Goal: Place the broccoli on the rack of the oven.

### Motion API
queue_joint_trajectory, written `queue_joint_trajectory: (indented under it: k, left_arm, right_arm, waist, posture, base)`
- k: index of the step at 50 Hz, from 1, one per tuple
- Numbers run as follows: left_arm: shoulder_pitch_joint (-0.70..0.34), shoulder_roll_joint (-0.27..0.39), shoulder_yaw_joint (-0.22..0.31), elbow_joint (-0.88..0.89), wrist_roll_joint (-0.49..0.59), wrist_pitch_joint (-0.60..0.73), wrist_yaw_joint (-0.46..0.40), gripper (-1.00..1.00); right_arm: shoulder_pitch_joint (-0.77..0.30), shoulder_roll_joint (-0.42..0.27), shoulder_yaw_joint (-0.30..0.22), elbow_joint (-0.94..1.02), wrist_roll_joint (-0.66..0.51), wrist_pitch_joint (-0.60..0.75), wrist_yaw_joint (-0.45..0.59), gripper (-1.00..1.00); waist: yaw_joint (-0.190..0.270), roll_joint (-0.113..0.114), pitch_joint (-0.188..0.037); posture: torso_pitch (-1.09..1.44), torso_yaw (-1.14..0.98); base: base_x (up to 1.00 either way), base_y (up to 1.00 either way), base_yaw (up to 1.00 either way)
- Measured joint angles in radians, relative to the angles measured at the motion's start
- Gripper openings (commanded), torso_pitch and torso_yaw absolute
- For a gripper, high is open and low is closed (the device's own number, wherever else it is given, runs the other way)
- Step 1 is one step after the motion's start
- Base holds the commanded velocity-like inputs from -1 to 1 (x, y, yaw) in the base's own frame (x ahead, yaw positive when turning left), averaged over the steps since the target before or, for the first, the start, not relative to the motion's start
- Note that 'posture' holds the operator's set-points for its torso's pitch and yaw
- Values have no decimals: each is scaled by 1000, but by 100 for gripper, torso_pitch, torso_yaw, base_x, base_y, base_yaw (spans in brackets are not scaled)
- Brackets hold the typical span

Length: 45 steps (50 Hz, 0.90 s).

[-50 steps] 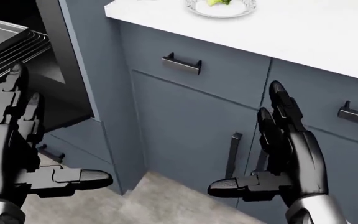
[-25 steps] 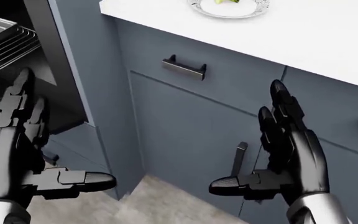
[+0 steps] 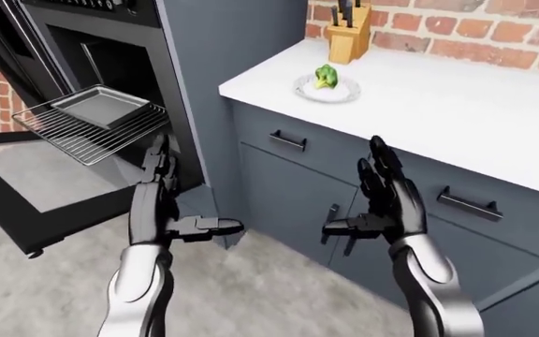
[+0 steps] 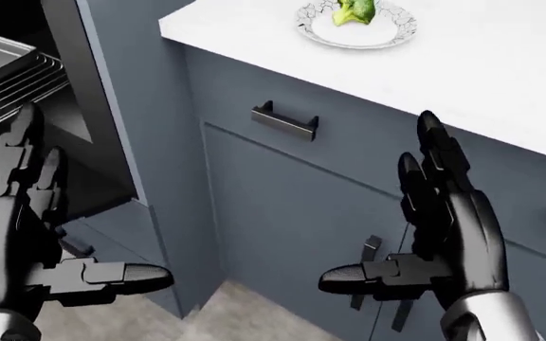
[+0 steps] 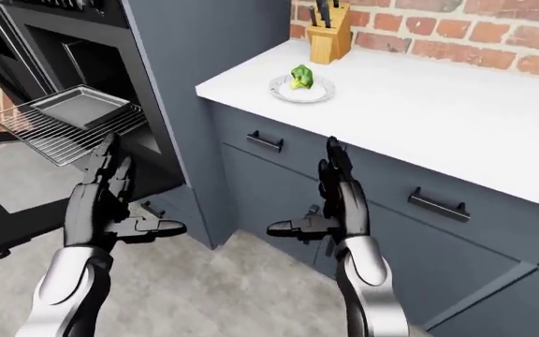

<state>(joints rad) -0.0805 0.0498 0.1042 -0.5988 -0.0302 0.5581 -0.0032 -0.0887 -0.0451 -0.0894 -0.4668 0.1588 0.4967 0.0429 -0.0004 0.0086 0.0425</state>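
Since a moment ago: head view has tipped up a little, so the small green broccoli floret on its patterned white plate now shows whole at the top edge; that is the camera shifting, not the things, and both hands hang much as they did.
Broccoli: sits in the middle of the plate, on the white bench, near the bench's left end and just short of the wooden knife block against the red brick wall. Nothing touches it.
Left hand: black fingers straight and spread, thumb jutting inward, holding nothing; it hangs low beside the oven opening, just below the rack.
Right hand: same pose, fingers apart and empty, in line with the blue-grey cabinet doors below the bench edge, well short of the plate.
Wire oven rack: pulled out over the dropped black oven door, so it offers an open landing spot; a shallow grey metal tray takes up its far part, leaving bare wire nearer the robot.
Why so, as I judge it: palms face each other at the ready, a resting pose for the approach; the right hand is closer to the plate and looks the likelier one to reach.
Stage: broccoli not yet picked up.
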Motion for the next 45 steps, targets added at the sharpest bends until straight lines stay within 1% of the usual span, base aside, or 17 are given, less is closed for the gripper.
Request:
queue_joint_trajectory:
  k: [4, 7, 10, 12, 14, 16, 21, 22, 23, 26, 29, 31, 35, 39, 41, 43, 45]
  left_arm:
    - [-5, 8, 22, -19, -3, -3, 2, 100]
    - [-2, 7, 23, -12, -1, -5, 7, 100]
    - [-11, 8, 20, -18, -4, -5, 5, 100]
    - [-7, 0, 7, -12, -8, -8, 1, 100]
    - [-5, 0, -2, 3, -12, -4, -4, 100]
    - [-6, 2, 2, 6, -13, -2, -5, 100]
    - [-13, 4, 5, -9, -10, -8, -2, 100]
    - [-15, 8, 9, -12, -9, -9, -1, 100]
    - [-14, 10, 14, -8, -8, -8, 0, 100]
    - [-1, 8, 24, 1, -3, 11, 7, 100]
    - [-7, 9, 21, -21, -3, 9, 6, 100]
    - [-16, 9, 16, -32, -5, -7, 3, 100]
    - [-6, 6, 10, -5, -6, -14, -1, 100]
    - [-8, 5, 12, -5, -4, -8, 1, 100]
    - [-2, -5, -8, 16, -5, -18, -2, 100]
    - [-1, -5, -19, 19, -9, -18, -9, 100]
    - [-2, -3, -12, 12, -10, -21, -11, 100]
  right_arm:
    - [-2, 3, 6, -10, 4, -9, 0, 100]
    - [0, 4, 12, -9, 6, -9, 1, 100]
    - [-5, 2, 11, -20, 6, -4, -1, 100]
    - [-1, -3, -1, -16, 5, -7, -4, 100]
    - [10, -1, -11, -8, 2, -1, -10, 100]
    - [8, -2, -11, -11, 2, 3, -13, 100]
    - [-1, -4, -4, -35, 4, -4, -12, 100]
    - [-6, 0, 1, -35, 4, -4, -11, 100]
    - [-4, 5, 9, -28, 4, -3, -9, 100]
    - [2, 5, 22, -19, 11, 21, -2, 100]
    - [-5, 4, 7, -44, 17, 25, -6, 100]
    - [-11, 2, 2, -61, 19, 13, -9, 100]
    - [-4, 4, 12, -51, 23, 7, -6, 100]
    - [-5, 2, 11, -48, 24, 16, -5, 100]
    - [0, -3, -3, -37, 20, 16, -8, 100]
    - [6, -3, -11, -36, 16, 22, -14, 100]
    - [3, -3, -9, -47, 15, 21, -15, 100]
  waist:
    - [5, -21, 9]
    - [14, -22, 2]
    - [19, -57, -6]
    - [7, -40, 3]
    - [-2, -51, 4]
    - [-6, -37, 1]
    - [-19, 41, 6]
    - [-12, 49, 4]
    - [-1, 40, 10]
    - [17, 52, 10]
    - [16, 37, -12]
    - [13, 19, -12]
    - [1, 3, -13]
    - [-5, -55, -26]
    - [-16, -36, -15]
    - [-22, -50, -11]
    - [-16, -49, -22]
  posture:
    - [0, 0]
    - [0, 0]
    - [0, 0]
    - [0, 0]
    - [0, 0]
    - [0, 0]
    - [0, 0]
    - [0, 0]
    - [0, 0]
    - [0, 0]
    - [0, 0]
    - [0, 0]
    - [0, 0]
    - [0, 0]
    - [0, 0]
    - [0, 0]
    - [0, 0]
  base:
    - [39, -3, 0]
    - [46, -3, 0]
    - [46, -3, 0]
    - [46, -3, 0]
    - [46, -8, 0]
    - [42, -11, 0]
    - [41, -9, 0]
    - [41, -5, 0]
    - [42, -5, 0]
    - [42, -6, 0]
    - [10, -3, 0]
    - [0, -29, 0]
    - [0, -47, 0]
    - [0, -45, 0]
    - [0, -44, 0]
    - [0, -39, 0]
    - [0, -8, 0]
